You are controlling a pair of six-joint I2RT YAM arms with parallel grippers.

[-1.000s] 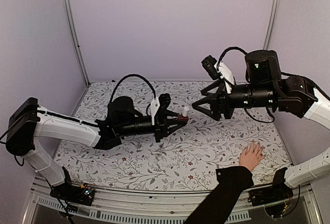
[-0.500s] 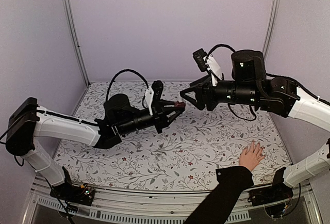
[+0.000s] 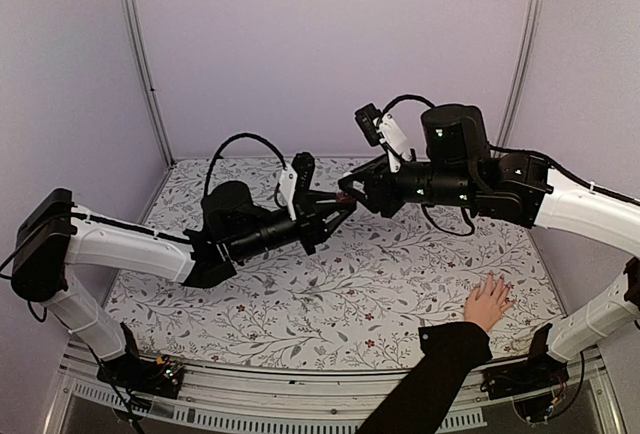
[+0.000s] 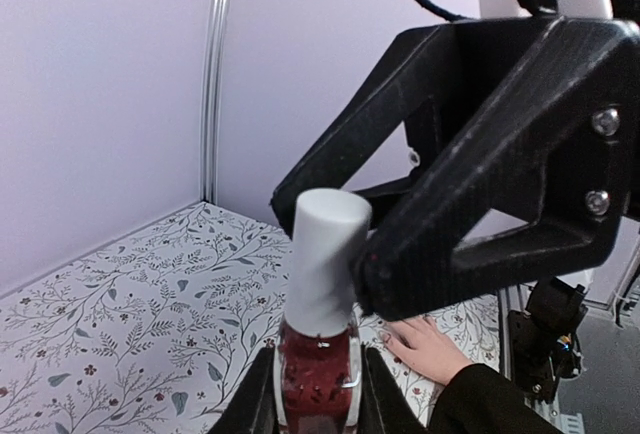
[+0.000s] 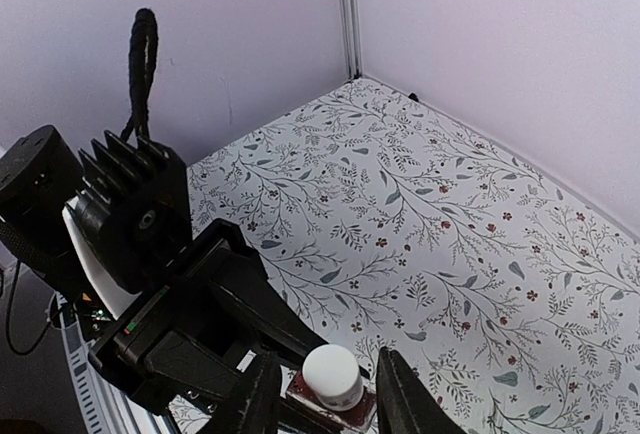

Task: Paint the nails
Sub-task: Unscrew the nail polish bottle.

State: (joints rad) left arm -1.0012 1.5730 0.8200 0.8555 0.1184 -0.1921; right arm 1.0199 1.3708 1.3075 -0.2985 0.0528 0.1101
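Note:
A small dark-red bottle (image 4: 317, 379) with a white cap (image 4: 325, 249) is held up above the table's middle, with my left gripper (image 3: 338, 206) shut on its glass body. My right gripper (image 5: 328, 372) meets it from the right and is open. Its fingers (image 4: 470, 214) straddle the cap (image 5: 332, 374), one almost touching and narrow gaps showing on both sides. A light-skinned hand (image 3: 488, 302) with a black sleeve (image 3: 430, 379) lies flat at the near right, fingers spread. Its nails (image 4: 386, 336) are tiny and look bare.
A floral cloth (image 3: 330, 284) covers the table. Purple walls with metal posts (image 3: 140, 64) close in the back and sides. The sleeved arm comes in over the near edge between the two arm bases.
My right arm has swung left to the bottle and its jaws have narrowed around the cap. My left gripper lifted the bottle slightly. The hand has not moved.

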